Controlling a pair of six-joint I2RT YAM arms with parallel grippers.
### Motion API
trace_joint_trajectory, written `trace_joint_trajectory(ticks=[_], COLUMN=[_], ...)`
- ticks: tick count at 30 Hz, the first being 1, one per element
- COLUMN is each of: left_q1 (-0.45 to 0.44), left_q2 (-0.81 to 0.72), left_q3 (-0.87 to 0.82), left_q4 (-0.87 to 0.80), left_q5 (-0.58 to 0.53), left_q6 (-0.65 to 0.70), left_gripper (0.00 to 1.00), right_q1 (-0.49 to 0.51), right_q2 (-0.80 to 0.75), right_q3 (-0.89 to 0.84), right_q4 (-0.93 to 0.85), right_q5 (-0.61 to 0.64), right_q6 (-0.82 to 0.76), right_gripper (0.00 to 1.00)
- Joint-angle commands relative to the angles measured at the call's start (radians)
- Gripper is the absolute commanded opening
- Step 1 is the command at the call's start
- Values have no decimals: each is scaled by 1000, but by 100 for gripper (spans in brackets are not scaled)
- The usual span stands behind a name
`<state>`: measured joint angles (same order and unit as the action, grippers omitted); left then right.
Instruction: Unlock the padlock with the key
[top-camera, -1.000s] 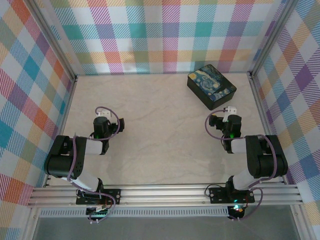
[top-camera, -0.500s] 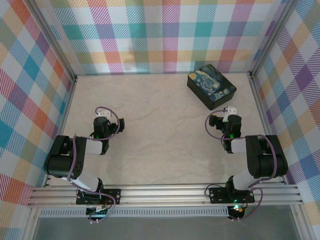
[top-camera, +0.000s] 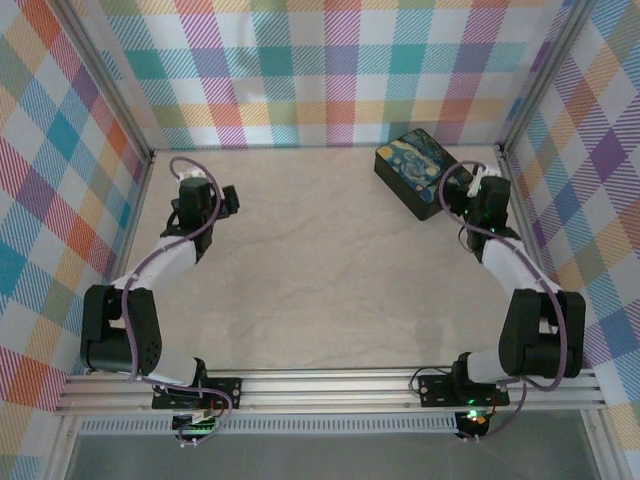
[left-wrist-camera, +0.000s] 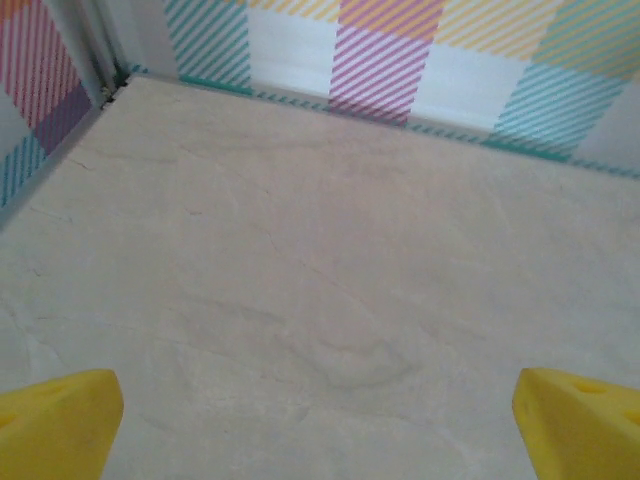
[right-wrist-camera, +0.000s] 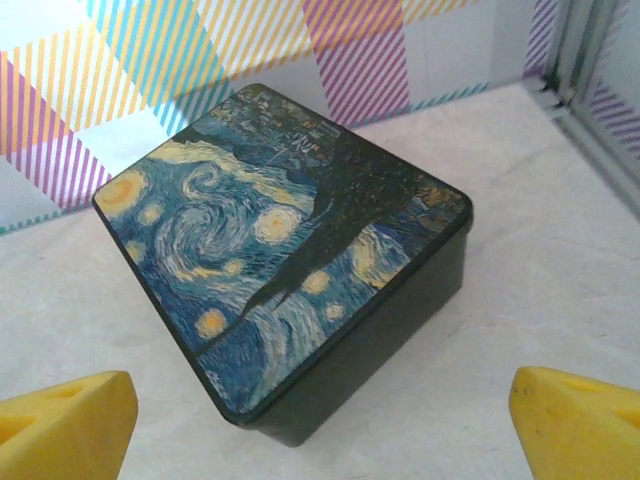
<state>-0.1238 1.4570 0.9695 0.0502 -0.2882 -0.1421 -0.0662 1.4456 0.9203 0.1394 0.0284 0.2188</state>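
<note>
The padlock and the key are out of view. A closed dark box (top-camera: 422, 172) printed with a swirling blue-yellow night sky sits at the back right of the table. My right gripper (top-camera: 487, 195) hovers just right of it, and in the right wrist view the box (right-wrist-camera: 290, 260) lies straight ahead of the open right gripper (right-wrist-camera: 320, 430), whose yellow fingertips (right-wrist-camera: 575, 425) stand wide apart with nothing between them. My left gripper (top-camera: 198, 192) is at the back left. It is open too (left-wrist-camera: 320, 430), over bare table, yellow fingertips (left-wrist-camera: 60, 425) far apart.
Plaid walls (top-camera: 330, 70) close the table on three sides, with metal posts at the back corners (left-wrist-camera: 105, 85). The beige tabletop (top-camera: 320, 260) stretches between the two arms. A metal rail (top-camera: 320, 390) runs along the near edge by the arm bases.
Both arms have reached out from near their bases toward the back: the left to the back left corner, the right up beside the box. Both grippers stay open.
</note>
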Motion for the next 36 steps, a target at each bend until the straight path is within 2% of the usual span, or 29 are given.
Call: trace_joint_trajectory(ticks=[1, 7, 13, 18, 22, 24, 28, 32, 36], left_q1=[-83, -223, -297, -310, -310, -310, -310, -309, -307], left_q2=[-13, -49, -92, -126, -126, -116, -93, -82, -86], left_q3=[91, 128, 104, 117, 129, 141, 169, 165, 170], left_q4=[-353, -526, -578, -598, -618, -628, -623, -605, -637], left_q5=[-101, -103, -63, -54, -93, -116, -112, -109, -140], left_q6=[-100, -172, -197, -194, -182, -180, -208, -208, -221], left_gripper=[100, 100, 100, 100, 100, 100, 100, 100, 100], right_q1=[-20, -26, -27, -25, -15, 8, 93, 232, 379], right_q2=[99, 323, 476, 531, 541, 525, 479, 467, 430], right_q3=[109, 357, 471, 489, 468, 431, 355, 327, 263], right_q4=[-234, -358, -389, -397, -402, -392, -360, -364, -296], right_q5=[-107, -181, -204, -210, -271, -277, -296, -278, -304], right_q6=[116, 191, 257, 274, 267, 262, 256, 265, 354], right_gripper=[93, 88, 86, 83, 72, 70, 69, 69, 71])
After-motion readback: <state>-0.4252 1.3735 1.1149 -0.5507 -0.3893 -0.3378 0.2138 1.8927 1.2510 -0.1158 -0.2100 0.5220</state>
